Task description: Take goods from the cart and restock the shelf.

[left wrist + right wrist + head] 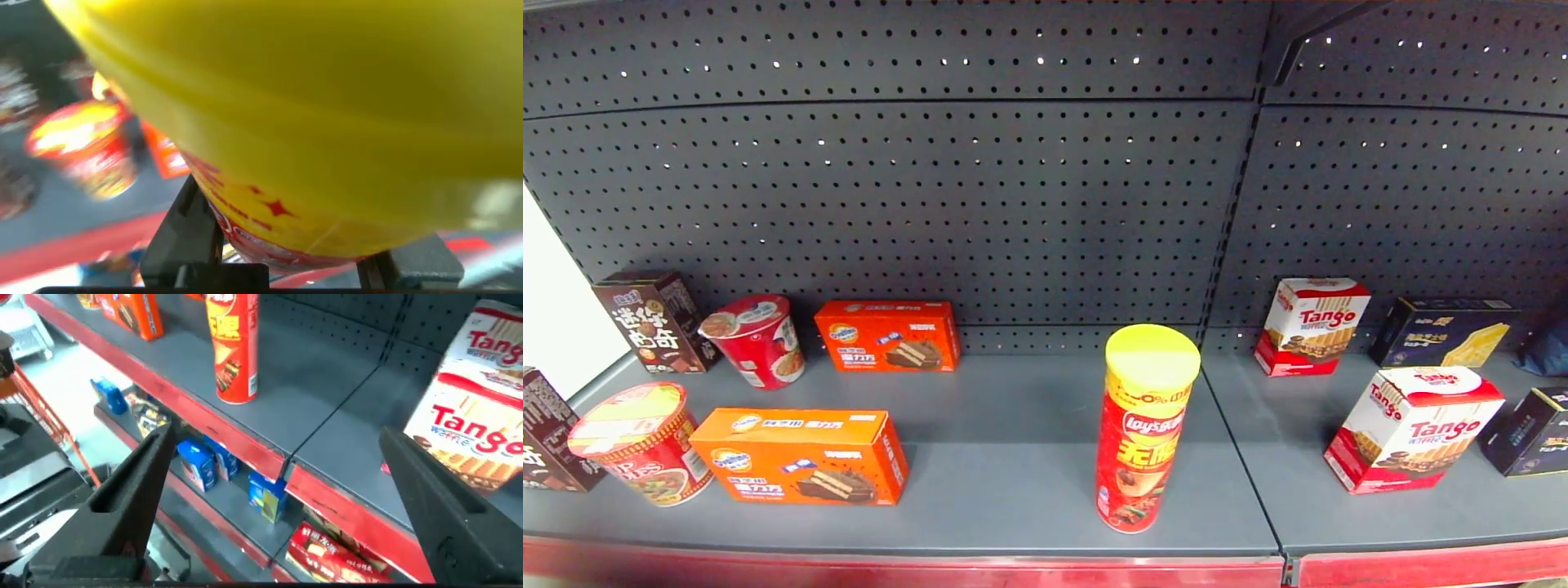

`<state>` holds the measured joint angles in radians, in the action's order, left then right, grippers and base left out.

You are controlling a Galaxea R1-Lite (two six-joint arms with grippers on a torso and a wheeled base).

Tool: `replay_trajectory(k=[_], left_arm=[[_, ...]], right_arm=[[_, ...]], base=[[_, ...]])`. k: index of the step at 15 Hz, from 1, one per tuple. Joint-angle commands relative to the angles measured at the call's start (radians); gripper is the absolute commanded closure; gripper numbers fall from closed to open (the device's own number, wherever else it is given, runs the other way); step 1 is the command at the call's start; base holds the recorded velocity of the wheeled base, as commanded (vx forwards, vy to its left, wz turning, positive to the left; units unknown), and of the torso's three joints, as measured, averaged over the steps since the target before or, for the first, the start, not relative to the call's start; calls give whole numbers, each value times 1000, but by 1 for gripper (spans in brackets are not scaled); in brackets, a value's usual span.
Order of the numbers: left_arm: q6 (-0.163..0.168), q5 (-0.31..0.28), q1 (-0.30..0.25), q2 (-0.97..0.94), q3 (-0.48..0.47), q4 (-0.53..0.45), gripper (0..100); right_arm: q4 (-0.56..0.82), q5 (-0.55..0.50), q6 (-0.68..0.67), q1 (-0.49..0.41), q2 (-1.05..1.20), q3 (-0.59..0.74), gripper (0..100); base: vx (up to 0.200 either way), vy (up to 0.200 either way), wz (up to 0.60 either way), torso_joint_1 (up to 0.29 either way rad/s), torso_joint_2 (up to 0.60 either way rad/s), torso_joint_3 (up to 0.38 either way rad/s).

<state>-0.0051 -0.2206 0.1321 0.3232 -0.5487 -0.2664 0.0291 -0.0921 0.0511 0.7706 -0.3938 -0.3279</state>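
Observation:
A tall red chips can (1147, 429) with a yellow lid stands upright on the grey shelf (1013, 465), near its front edge at the middle; the right wrist view has this can (234, 347) too. A second can (327, 122) of the same kind, yellow lid and red body, sits close up between the dark fingers (186, 241) of my left gripper (286, 257), which is shut on it. My right gripper (278, 474) is open and holds nothing, in front of and above the shelf's red front edge (245, 437).
On the shelf's left are two orange wafer boxes (800, 456), two red noodle cups (641, 441) and dark boxes (654, 320). On the right stand two red-and-white wafer boxes (1409, 429) and dark blue boxes (1450, 333). A lower shelf holds blue packs (200, 461).

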Motion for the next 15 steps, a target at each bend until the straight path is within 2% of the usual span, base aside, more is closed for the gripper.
replay_trajectory(k=[1,2,3,4,6,8,9,11,15], left_arm=[[1,-118,-2,169,-89,4,100],[-1,-149,-2,194,-106,6,100],[1,-201,-2,252,-142,33,100],[1,-226,-2,320,-165,78,100],[1,-232,9,445,-188,184,100],[1,-229,64,547,-191,271,100],[1,-229,75,574,-191,292,100],[1,-230,112,691,-197,395,100],[17,-221,185,777,-204,443,100]], right_arm=[[3,-11,0,-36,56,33,0],[2,-8,-2,-48,56,44,0],[-9,-14,0,-62,69,79,0],[0,-17,0,-73,102,93,0],[3,-15,0,-108,144,110,0],[9,-8,0,-117,176,130,0],[17,-8,0,-117,182,133,0],[64,-11,0,-119,205,124,0],[83,-17,0,-137,230,139,0]], base=[[0,0,0,0,0,0],[0,0,0,0,0,0],[0,0,0,0,0,0],[0,0,0,0,0,0],[0,0,0,0,0,0],[0,0,0,0,0,0],[0,0,0,0,0,0],[0,0,0,0,0,0],[0,0,0,0,0,0]])
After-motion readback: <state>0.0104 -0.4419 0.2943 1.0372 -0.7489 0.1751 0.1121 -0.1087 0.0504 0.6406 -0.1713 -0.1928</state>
